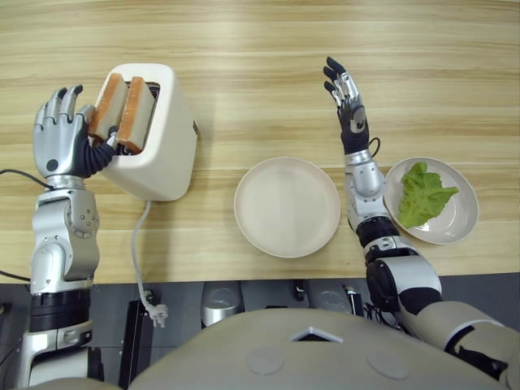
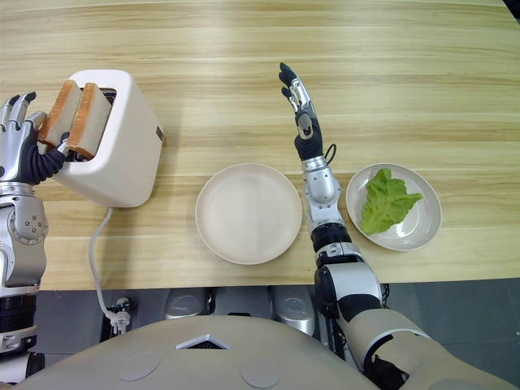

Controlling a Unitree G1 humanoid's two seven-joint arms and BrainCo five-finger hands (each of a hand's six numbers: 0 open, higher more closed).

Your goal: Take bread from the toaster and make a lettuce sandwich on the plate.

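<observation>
Left eye view, bread-fetching step: your left hand (image 1: 61, 130), fingers spread, sits beside the bread (image 1: 122, 114) standing in the toaster (image 1: 158, 154), right hand (image 1: 345, 97) flat and idle; next, pinch one slice and lift toward the plate (image 1: 287, 207).

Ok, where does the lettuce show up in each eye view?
Left eye view: the lettuce lies in the dish at the right edge, mid-height.
Right eye view: the lettuce sits right of centre, farther from the edge.
Shared landmark: the empty plate, directly left of the lettuce's dish in both.
</observation>
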